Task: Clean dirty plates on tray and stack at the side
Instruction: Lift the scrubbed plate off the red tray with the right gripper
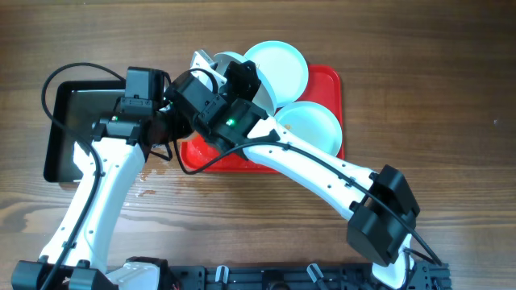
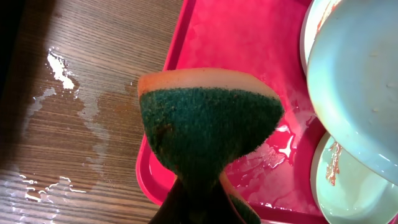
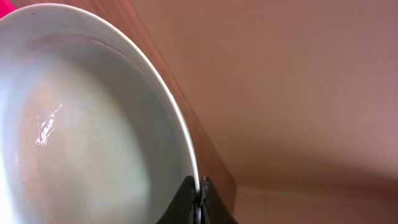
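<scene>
1. The right tool (image 3: 199,198) is clamped on the rim of the held plate (image 3: 87,130), with its two fingers closed tight on the thin edge
2. From overhead, the held plate (image 1: 282,68) sits at the far side of the red tray (image 1: 326,80) and overhangs its far edge. The left wrist view shows it tilted and raised above the other two plates. Its inside looks pale and glossy
3. The second plate (image 1: 310,129) lies flat on the right part of the red tray, just beside the held plate. An orange smear shows on it in the left wrist view (image 2: 348,186)
4. The third plate (image 1: 228,58) is at the tray's far side, partly hidden under the held plate. Orange marks show at its rim (image 2: 309,31)
5. The left tool (image 2: 200,198) is squeezed shut on a sponge (image 2: 208,124), pinching it in at the waist. The sponge's green scouring face is turned to the camera, with orange foam behind it. It hangs over the near left part of the red tray, apart from the plates
6. The tray floor is wet and shiny
7. Wet patches (image 2: 62,68) lie on the table (image 1: 451,225) just left of the red tray
8. A black tray (image 1: 81,105) rests on the table to the left, partly under the left arm
</scene>
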Robot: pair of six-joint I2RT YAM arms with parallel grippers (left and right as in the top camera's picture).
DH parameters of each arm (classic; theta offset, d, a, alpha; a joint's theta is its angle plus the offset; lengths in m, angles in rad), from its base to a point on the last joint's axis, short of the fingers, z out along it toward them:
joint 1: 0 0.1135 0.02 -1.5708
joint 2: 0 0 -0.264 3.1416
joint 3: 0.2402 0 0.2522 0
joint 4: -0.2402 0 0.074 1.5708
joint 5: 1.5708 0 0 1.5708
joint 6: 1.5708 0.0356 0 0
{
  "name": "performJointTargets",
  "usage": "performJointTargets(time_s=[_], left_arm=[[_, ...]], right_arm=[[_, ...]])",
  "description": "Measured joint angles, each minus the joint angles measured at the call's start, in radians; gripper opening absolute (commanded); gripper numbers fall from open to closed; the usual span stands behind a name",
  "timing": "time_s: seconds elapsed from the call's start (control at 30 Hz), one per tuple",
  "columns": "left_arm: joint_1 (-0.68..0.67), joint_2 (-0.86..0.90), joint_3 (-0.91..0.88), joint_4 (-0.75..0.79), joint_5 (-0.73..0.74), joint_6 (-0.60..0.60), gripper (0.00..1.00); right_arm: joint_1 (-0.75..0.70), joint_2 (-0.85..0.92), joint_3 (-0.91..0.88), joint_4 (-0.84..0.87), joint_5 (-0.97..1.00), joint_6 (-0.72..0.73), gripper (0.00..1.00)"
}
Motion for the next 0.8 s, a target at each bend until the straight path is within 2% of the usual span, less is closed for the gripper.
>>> performJointTargets(time_s=[0.4,0.47,0.57,0.7,0.8], left_arm=[[0.000,0.000,0.000,0.000,0.000,0.000,0.04],[0.000,0.000,0.000,0.002,0.000,0.000,0.04],[0.000,0.000,0.000,0.011,0.001,0.000,0.04],[0.000,0.000,-0.001,0.013,0.003,0.000,0.04],[0.000,0.000,-0.001,0.013,0.003,0.000,0.04]], right_arm=[[0.000,0.000,0.000,-0.004,0.006,0.184,0.04],[0.000,0.000,0.002,-0.058,-0.006,0.274,0.04],[-0.013,-0.003,0.004,-0.146,-0.180,0.397,0.04],[-0.064,-0.027,0.004,-0.159,-0.404,0.482,0.04],[-0.126,-0.093,0.004,-0.160,-0.615,0.404,0.04]])
